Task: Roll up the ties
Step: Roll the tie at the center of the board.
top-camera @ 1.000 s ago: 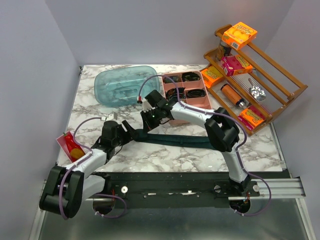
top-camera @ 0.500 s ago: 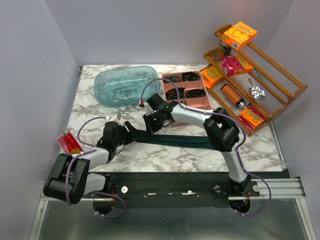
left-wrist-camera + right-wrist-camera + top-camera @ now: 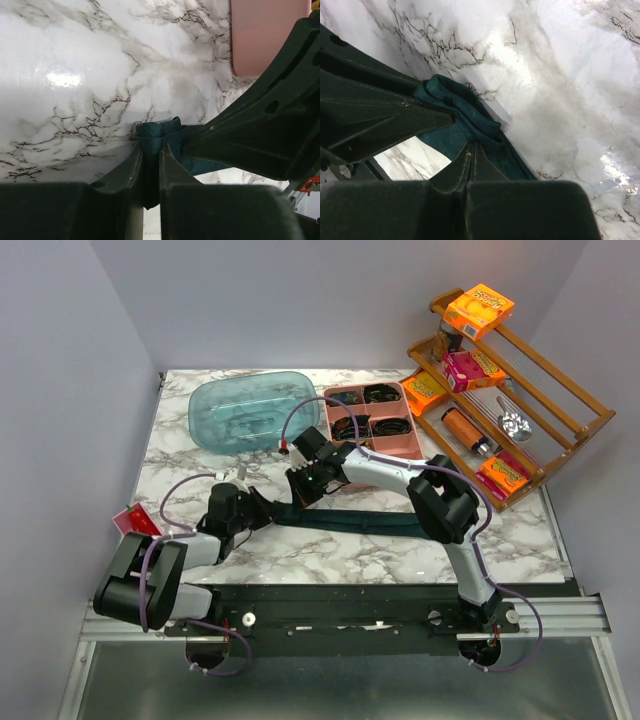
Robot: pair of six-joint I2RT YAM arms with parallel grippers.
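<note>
Left jaws now closed onto teal tie (image 3: pixel 154 133), right jaws pinching it too

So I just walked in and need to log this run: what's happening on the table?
Both arms are working on one end of a dark green tie that lies flat across the marble table. The left gripper and the right gripper are each pinched shut on that bunched end. The rest is unrolled. Rolled ties sit in the pink tray behind.
</note>
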